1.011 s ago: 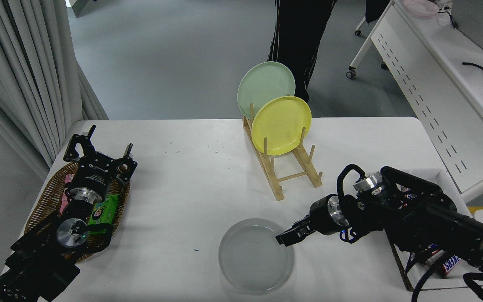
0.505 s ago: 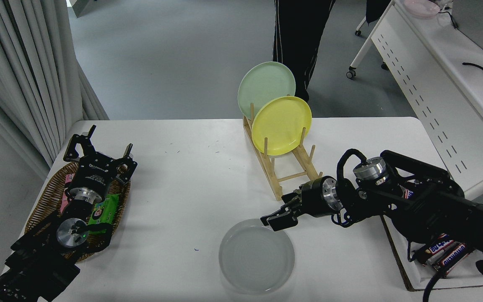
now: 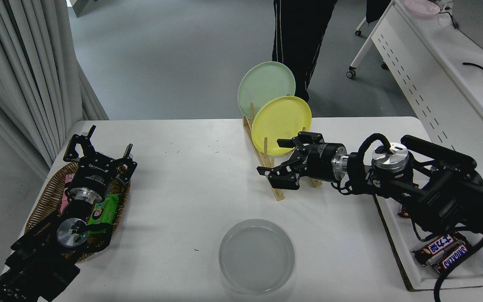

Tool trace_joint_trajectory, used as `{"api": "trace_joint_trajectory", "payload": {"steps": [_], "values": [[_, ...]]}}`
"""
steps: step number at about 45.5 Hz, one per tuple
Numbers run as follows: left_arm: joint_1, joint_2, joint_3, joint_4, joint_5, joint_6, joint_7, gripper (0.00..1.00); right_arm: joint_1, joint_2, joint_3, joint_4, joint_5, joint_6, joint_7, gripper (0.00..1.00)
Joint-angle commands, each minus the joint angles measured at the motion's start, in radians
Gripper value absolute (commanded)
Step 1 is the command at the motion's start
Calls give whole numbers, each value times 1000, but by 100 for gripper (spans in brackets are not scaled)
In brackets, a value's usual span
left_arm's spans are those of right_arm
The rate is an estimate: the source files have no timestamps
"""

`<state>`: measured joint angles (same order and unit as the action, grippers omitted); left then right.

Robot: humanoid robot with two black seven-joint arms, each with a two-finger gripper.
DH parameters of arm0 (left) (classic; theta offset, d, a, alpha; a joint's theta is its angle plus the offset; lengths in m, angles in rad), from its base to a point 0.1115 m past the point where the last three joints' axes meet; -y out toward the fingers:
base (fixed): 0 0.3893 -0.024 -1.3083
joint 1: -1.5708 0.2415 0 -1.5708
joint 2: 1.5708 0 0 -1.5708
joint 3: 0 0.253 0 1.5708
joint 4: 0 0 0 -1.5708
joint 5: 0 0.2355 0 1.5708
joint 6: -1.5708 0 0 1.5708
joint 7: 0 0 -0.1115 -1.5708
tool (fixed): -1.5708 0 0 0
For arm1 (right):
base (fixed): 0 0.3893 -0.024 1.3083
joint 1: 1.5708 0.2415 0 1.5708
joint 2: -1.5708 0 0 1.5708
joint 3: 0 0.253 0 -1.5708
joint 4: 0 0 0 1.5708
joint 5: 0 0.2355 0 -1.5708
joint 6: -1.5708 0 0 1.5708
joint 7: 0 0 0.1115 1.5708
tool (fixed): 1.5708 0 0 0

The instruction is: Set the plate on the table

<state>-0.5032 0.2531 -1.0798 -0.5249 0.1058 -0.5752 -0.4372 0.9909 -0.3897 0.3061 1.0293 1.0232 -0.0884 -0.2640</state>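
The white table point(image 3: 191, 176) fills most of the view, its far edge running below a grey floor where a person in dark trousers point(image 3: 300, 37) stands just beyond it. To the right stands a white perforated-panel desk point(image 3: 434, 84). The right arm point(image 3: 426, 184) reaches in from the right edge and stretches leftward over the table. The left arm point(image 3: 57, 226) is parked at the lower left, above a wicker basket point(image 3: 42, 201) that holds a green packet point(image 3: 104, 209) and a pink one. The left gripper point(image 3: 99, 153) points away from the camera with its fingers spread apart and nothing between them.

The grey plate point(image 3: 256, 255) lies flat on the table near its front edge, a little right of centre, with nothing touching it. It is well apart from both grippers.

Behind it a wooden dish rack point(image 3: 277, 184) stands on the table, holding a yellow plate point(image 3: 281, 125) upright in front and a pale green plate point(image 3: 266, 88) upright behind. The right gripper point(image 3: 283, 161) hovers in front of the rack's empty front slots, below the yellow plate, with its jaws wide open and empty.

At the lower right a white tray point(image 3: 409, 268) sits on the table under the right arm; chocolate bars in dark wrappers point(image 3: 445, 251) lie in it.
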Motion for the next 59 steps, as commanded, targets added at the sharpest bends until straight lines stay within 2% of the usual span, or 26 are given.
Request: {"api": "trace_joint_trajectory", "payload": {"steps": [1,8,16,23,32,38,50,59], "values": [[0,0,0,0,0,0,0,100,-18,-34,7,-63,-95,85,245,100],[0,0,0,0,0,0,0,100,-43,-54,25,-121,-144,119,448,100],[0,0,0,0,0,0,0,100,-100,-55,128,-231,-273,147,558,100],[0,0,0,0,0,0,0,100,-185,-52,295,-282,-466,168,572,100],[0,0,0,0,0,0,0,100,-314,0,566,-308,-791,300,617,100],[0,0,0,0,0,0,0,100,-379,32,665,-328,-977,309,615,100],[0,0,0,0,0,0,0,100,-468,63,685,-337,-1144,345,620,100],[0,0,0,0,0,0,0,100,-471,78,734,-386,-1155,346,640,100]]}}
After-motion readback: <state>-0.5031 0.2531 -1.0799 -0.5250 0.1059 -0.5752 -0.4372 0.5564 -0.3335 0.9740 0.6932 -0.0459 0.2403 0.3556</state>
